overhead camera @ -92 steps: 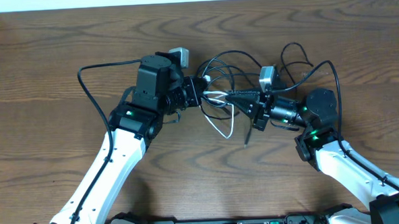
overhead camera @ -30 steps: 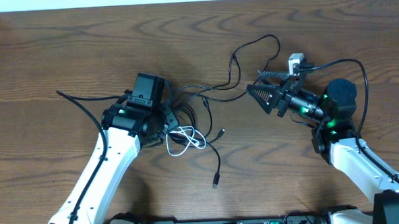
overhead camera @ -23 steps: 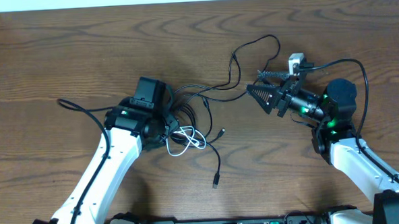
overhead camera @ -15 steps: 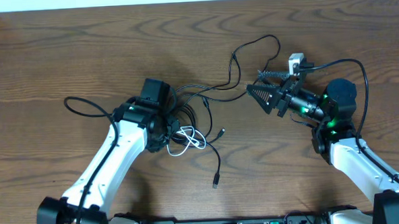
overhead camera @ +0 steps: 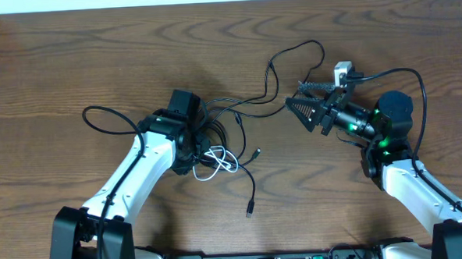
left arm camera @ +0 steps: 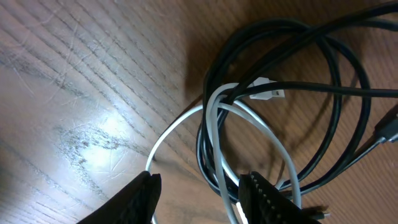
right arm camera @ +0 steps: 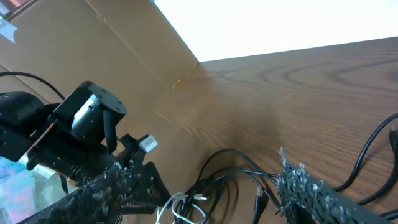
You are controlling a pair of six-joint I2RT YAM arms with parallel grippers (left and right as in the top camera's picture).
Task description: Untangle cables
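Straddling white cable point(left arm camera: 266, 92) and black cables point(left arm camera: 273, 23), left gripper point(left arm camera: 200, 190) sits half open, both between its fingers point(left arm camera: 140, 202), nothing pinched. Right gripper point(right arm camera: 199, 171) gapes wide, empty.

Left hand point(left arm camera: 202, 198) came down over the cables point(left arm camera: 216, 134), its arm swung inward, cables now stretched farther apart.

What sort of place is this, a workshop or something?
Probably a robot test bench: a wooden table, a white left arm and right arm at its edge, tangled cables between them.
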